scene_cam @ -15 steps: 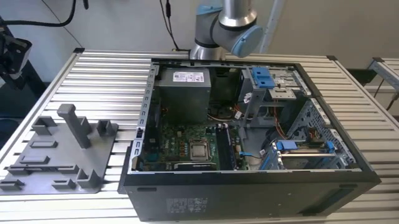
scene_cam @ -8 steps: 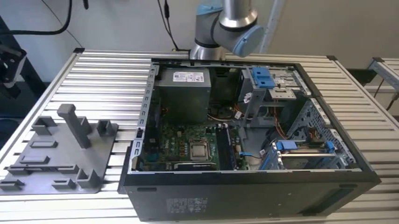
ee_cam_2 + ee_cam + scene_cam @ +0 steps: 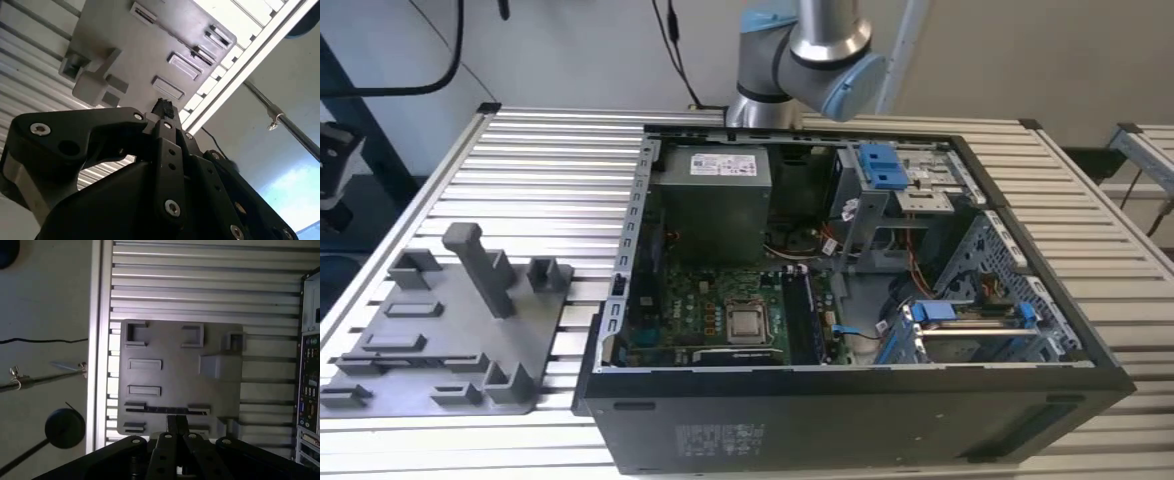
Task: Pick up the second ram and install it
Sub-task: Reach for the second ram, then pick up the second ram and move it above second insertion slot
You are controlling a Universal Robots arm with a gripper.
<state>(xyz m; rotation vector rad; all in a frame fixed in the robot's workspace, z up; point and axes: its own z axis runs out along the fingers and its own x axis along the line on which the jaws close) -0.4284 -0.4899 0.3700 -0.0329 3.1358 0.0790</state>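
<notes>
1. The slatted aluminium table (image 3: 547, 150) is carrying everything. Its edges are running out of the exterior view.
2. The open black metal computer case (image 3: 854, 420) is lying on its side towards the exterior view's right. Its green circuit board (image 3: 707, 310) is facing up, and I can make out the silver processor on it. In the first wrist view the case (image 3: 311, 390) is being cut off at the picture's edge.
3. My silver-and-blue arm (image 3: 814, 60) is rising behind the case and leaving the exterior view, so that view is showing only a joint or so.
4. The flat grey plastic holder tray (image 3: 454, 330) is sitting beside the case, towards the exterior view's left. I am looking down on it in both wrist views (image 3: 175, 375) (image 3: 130, 45), and my own black linkage is covering part of it.
5. The tall grey plastic post (image 3: 483, 268) is standing upright on the tray, on the side nearer the case.
6. My black claw (image 3: 176, 419) (image 3: 162, 106) is hanging over the tray. Its fingertips are pressing together and gripping nothing.
7. The second ram (image 3: 165, 410), a long thin dark stick, is sitting on edge in a slot of the tray. I am seeing it only as a narrow dark strip, so its chips and sticker are hidden. My fingertips are appearing just beside its middle, and they are well above it.
</notes>
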